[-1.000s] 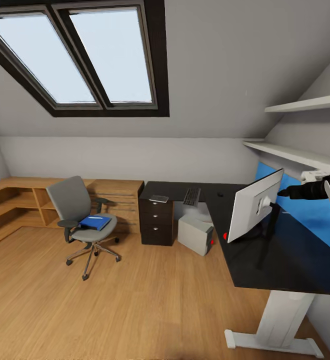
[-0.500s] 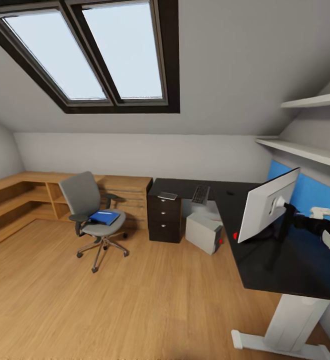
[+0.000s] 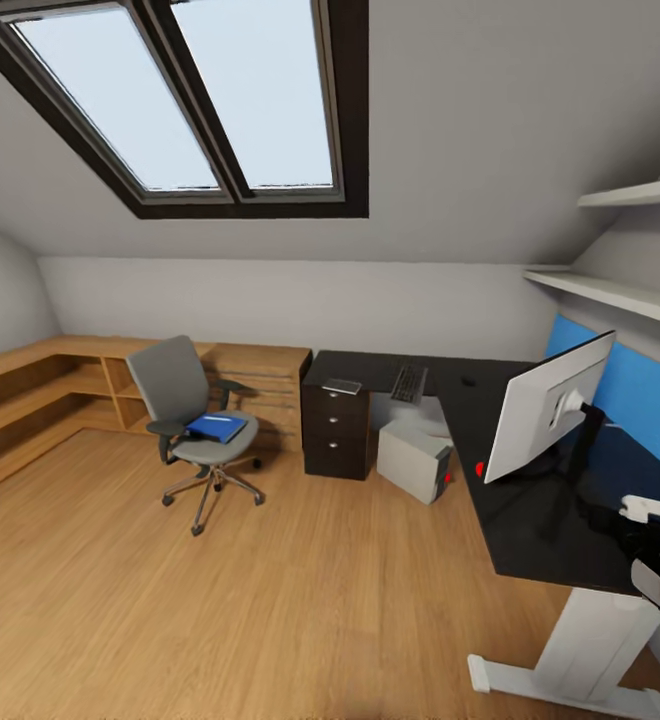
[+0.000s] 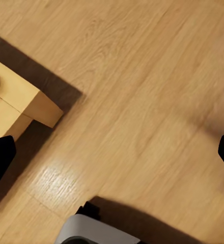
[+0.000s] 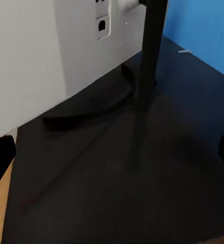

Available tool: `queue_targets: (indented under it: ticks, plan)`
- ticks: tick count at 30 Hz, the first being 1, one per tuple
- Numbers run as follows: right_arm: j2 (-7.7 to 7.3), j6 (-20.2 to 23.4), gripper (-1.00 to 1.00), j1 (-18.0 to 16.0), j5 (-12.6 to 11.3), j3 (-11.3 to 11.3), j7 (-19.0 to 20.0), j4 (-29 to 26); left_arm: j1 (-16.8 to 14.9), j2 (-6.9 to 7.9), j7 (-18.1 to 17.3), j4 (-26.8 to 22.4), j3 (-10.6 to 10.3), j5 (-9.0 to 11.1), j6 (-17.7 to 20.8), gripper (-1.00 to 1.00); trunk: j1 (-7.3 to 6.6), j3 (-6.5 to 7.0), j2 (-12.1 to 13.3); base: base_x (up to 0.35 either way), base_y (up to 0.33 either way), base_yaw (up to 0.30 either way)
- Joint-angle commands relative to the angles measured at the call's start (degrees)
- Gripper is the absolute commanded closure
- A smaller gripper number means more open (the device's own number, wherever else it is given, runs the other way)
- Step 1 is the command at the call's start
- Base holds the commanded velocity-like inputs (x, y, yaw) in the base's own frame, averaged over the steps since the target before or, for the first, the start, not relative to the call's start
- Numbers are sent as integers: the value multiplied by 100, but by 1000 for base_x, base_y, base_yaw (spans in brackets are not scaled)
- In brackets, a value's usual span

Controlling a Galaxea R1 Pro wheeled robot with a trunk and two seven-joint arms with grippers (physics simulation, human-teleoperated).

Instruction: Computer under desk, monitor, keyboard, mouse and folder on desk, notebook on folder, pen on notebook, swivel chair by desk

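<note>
Two grippers, both spread wide with nothing held: left gripper (image 4: 112, 152) over bare floor (image 4: 142, 76), right gripper (image 5: 112, 152) over the desk (image 3: 530, 520) behind the monitor (image 3: 550, 405), which stands at right of the head frame. Keyboard (image 3: 409, 382), mouse (image 3: 468, 380) and notebook (image 3: 342, 386) lie on the desk's far wing at centre. Computer (image 3: 415, 460) sits on the floor under the desk. Folder (image 3: 216, 427) on the chair (image 3: 192, 415), centre left, well apart from the desk
</note>
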Motion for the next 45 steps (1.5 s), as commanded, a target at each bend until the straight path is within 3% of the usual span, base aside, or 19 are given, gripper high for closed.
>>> queue_targets:
  ticks: [1,7,16,24,27,28,30,31,33,35,37,41,45]
  plan:
    - [1,-92,-100,10,-78,25,32,15,-6,-6,45,4,-44,25,-35,-100,3,-22,-13,0,0,2]
    - [58,-215,-100,165,-108,25,22,20,-5,-76,41,21,-49,-149,-76,-100,3,-66,-13,0,-28,0]
    - [127,-238,-100,271,-110,27,28,21,-7,-83,41,23,-207,-162,-83,-100,3,-72,-13,0,-274,0]
    - [422,-254,-100,316,-100,36,2,9,-7,-133,55,-54,-246,-161,-81,-100,3,-72,-13,0,-312,0]
    - [605,-254,-100,320,-105,52,-277,-38,-4,-252,66,-355,-254,-167,-59,-100,3,-72,-13,0,-314,0]
    - [727,-252,-100,321,-106,50,-519,-77,-4,-310,62,-551,-261,-187,-47,-100,3,-72,-13,0,-314,0]
    - [923,-241,-100,322,-113,36,-1085,-264,-3,-420,56,-981,-268,-395,-19,-100,3,-72,-13,0,-314,0]
    - [1042,-223,-100,322,-128,5,-1665,-655,-3,-589,69,-1543,-268,-994,228,-100,3,-72,-13,0,-314,0]
    - [1092,-217,-100,322,-131,-23,-1815,-771,-10,-699,86,-1893,-266,-1226,562,-100,3,-72,-13,0,-314,0]
    - [1153,-229,-100,322,-126,-44,-1885,-817,-13,-797,107,-2232,-265,-1346,939,-100,3,-72,-13,0,-314,0]
    - [1339,-388,-100,322,-93,-44,-1930,-572,-15,-876,106,-2607,-258,-1428,1335,-100,3,-72,-13,0,-293,0]
    - [1590,-747,-100,322,-25,-27,-1943,-339,-16,-886,88,-2770,-239,-1455,1494,-100,3,-72,-13,0,-136,0]
    - [1706,-856,-100,322,145,-18,-1951,-242,-16,-883,86,-2799,-225,-1466,1519,-100,3,-72,-13,0,-23,0]
